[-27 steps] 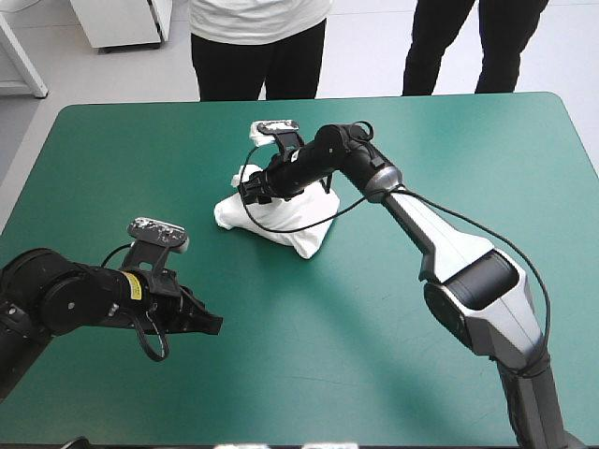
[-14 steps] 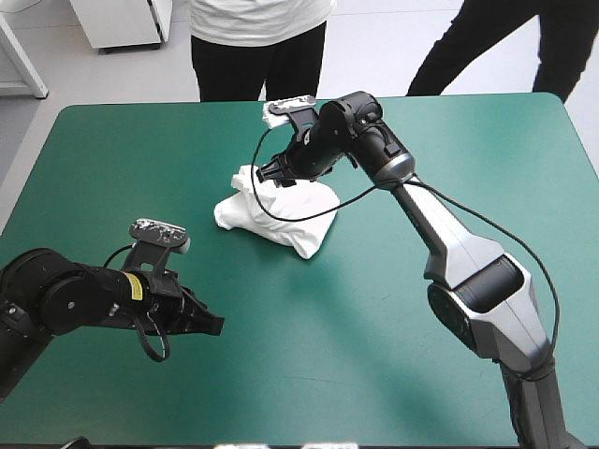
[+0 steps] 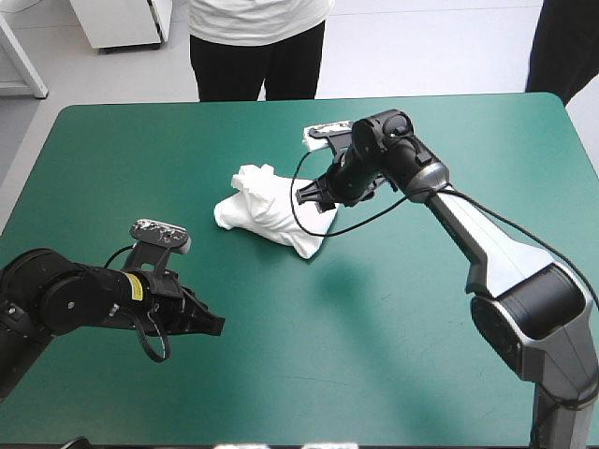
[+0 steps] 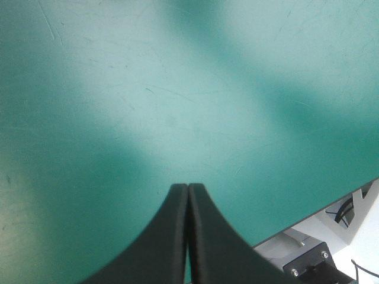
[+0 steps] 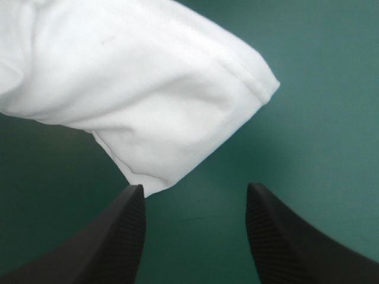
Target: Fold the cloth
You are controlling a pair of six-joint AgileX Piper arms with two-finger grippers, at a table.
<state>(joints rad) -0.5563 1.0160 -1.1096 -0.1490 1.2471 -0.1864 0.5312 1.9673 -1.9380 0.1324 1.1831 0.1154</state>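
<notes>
Surface [image 3: 112, 168] with a teal-green cover [image 3: 309, 374]. Far corners rounded, far edge near the top of the high view. Soft dark shadow [image 3: 370, 281] on the cover mid-surface. Left wrist view: fine pale scratches [image 4: 169, 93] on the cover, broad shadow bands, surface edge [image 4: 320, 204] running slantwise. Right wrist view: plain cover, darker in patches.
</notes>
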